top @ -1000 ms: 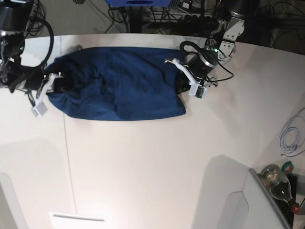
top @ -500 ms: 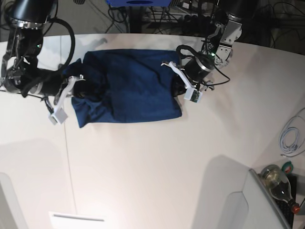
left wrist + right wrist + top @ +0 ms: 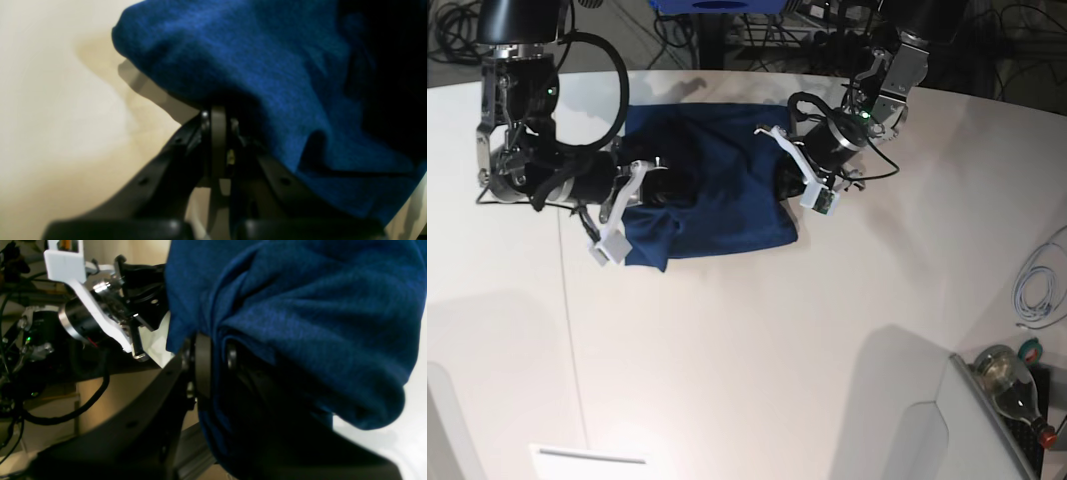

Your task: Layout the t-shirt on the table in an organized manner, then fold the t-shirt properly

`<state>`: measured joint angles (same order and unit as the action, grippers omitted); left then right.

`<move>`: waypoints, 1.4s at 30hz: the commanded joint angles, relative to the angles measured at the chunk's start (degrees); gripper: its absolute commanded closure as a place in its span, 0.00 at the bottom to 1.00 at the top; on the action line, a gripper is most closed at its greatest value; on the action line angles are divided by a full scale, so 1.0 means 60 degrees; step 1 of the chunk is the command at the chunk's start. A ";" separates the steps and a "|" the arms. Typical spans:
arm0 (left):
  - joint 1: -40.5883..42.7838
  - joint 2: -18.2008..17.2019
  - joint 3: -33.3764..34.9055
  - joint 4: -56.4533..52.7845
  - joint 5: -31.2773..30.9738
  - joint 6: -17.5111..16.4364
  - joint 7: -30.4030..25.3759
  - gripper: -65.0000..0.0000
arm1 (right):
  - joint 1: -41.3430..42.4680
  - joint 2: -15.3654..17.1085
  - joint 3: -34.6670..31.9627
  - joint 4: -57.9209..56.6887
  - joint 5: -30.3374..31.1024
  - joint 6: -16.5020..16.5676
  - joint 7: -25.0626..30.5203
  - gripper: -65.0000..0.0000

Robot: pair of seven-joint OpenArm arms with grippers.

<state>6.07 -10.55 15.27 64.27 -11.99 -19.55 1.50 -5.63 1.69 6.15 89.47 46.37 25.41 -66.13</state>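
Note:
The dark navy t-shirt (image 3: 727, 165) lies bunched at the back of the white table (image 3: 757, 330). My left gripper (image 3: 785, 185), on the right in the base view, is shut on the shirt's right edge. In the left wrist view its jaws (image 3: 218, 113) pinch the blue fabric (image 3: 250, 60) just above the tabletop. My right gripper (image 3: 659, 190), on the left in the base view, is shut on the other end and holds it lifted over the shirt's middle. The right wrist view shows fabric (image 3: 300, 306) draped over that gripper (image 3: 211, 353), with the left arm (image 3: 93, 313) beyond.
A thin seam line (image 3: 572, 330) runs down the table's left side. A white cable (image 3: 1037, 285) and a bottle (image 3: 1012, 385) sit at the right edge. A white box (image 3: 587, 460) is at the front edge. Cables and equipment stand behind the table.
My right gripper has carried the shirt's left end to the right, over the middle, so the shirt is narrower. My left gripper has shifted slightly left with its edge.

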 commanded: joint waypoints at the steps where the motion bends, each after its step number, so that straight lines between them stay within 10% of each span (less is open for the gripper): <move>1: -0.0051 -0.0023 -0.0002 0.0109 -0.0002 -0.0016 -0.0081 1.00 | 0.0096 -0.0055 -0.0066 0.0158 0.0264 -0.0125 0.0186 0.95; 33: 0.0403 -0.0184 -0.0867 0.0431 -0.0104 -0.0016 -0.0066 1.00 | 0.0389 -0.0246 -0.1634 -0.0824 0.0191 -0.1019 0.1139 0.93; 42: 0.2088 -0.0345 -0.3724 0.3171 -0.0002 -0.0031 0.1809 1.00 | 0.0579 -0.0422 -0.1663 -0.1337 0.0191 -0.1019 0.1329 0.59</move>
<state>18.22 -11.51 -6.55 82.76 -11.97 -19.94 12.58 -3.22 -0.30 -3.75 80.51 46.00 19.00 -59.07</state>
